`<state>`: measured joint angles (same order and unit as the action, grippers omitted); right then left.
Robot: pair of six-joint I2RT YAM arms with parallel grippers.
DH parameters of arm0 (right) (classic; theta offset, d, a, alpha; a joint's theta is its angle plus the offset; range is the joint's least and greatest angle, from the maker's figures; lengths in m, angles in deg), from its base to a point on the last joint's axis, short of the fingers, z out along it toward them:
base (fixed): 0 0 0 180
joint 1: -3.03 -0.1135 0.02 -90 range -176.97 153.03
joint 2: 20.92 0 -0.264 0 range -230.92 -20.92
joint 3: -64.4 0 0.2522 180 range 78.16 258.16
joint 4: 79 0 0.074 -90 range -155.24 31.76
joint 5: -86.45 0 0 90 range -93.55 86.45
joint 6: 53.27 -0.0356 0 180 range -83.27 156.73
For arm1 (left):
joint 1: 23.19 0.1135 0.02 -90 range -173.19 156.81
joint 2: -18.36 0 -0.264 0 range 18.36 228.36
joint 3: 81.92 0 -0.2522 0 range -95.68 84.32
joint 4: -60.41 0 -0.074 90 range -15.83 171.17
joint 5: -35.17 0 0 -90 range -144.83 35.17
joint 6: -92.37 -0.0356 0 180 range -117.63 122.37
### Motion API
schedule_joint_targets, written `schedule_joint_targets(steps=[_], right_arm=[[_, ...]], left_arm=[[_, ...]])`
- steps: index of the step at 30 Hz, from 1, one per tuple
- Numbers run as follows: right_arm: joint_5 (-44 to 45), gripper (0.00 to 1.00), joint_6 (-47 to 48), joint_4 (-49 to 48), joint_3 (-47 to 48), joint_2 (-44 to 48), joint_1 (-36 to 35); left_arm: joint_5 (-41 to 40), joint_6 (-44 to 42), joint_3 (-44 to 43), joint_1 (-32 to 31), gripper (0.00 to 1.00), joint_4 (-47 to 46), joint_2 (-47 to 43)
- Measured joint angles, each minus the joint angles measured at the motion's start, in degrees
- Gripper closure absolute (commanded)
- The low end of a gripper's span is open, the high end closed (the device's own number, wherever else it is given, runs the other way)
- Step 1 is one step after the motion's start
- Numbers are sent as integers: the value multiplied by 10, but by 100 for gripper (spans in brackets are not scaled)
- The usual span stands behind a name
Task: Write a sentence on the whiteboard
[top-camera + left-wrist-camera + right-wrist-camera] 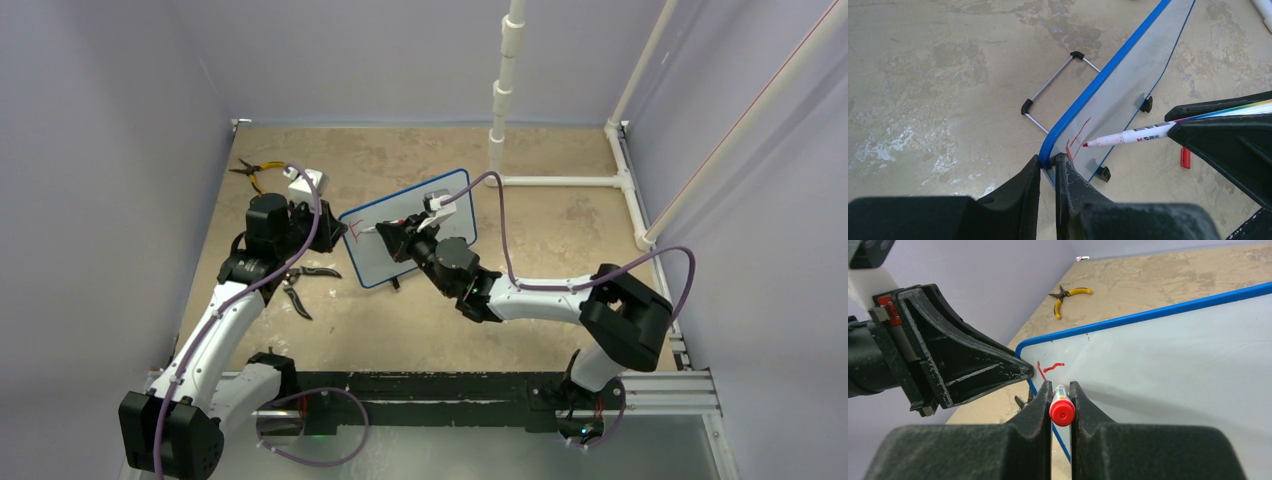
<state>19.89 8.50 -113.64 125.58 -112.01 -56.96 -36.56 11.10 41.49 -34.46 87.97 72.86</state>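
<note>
step in hand: opening strokes of sentence (1050,368), only couple of red marks by board's left edge, rest blank. whiteboard (378,258) stands tilted mid-table, between arms. left gripper (1048,161) pinched on its blue left corner. right gripper (1060,390) clamped round red marker (1128,136), tip at board face; contact cannot tell. next, likely: finish first letter, travel right with light even pressure, left grip firm against sliding. surface: mottled tan tabletop (540,230); yellow pliers (250,172) far left, black pliers (305,285) by left arm, white pipe frame (505,80) far right, lavender walls (100,150).
</note>
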Motion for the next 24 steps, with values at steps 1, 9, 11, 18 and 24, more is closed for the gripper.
schedule_joint_targets(steps=[1, 9, 11, 18, 24], right_arm=[[0, 100, 1, 0, -2, 4, 0], [-17, 100, 2, 6, -37, 83, 1], [-23, 100, 3, 6, -37, 94, 5], [-40, 100, 2, 9, -37, 88, 28], [-53, 100, 2, 7, -37, 80, 34]], left_arm=[[0, 0, 0, 0, 100, 0, 0], [0, 0, 0, 0, 100, 0, 0], [0, 0, 0, 0, 100, 0, 0], [0, 0, 0, 0, 100, 0, 0], [0, 0, 0, 0, 100, 0, 0]])
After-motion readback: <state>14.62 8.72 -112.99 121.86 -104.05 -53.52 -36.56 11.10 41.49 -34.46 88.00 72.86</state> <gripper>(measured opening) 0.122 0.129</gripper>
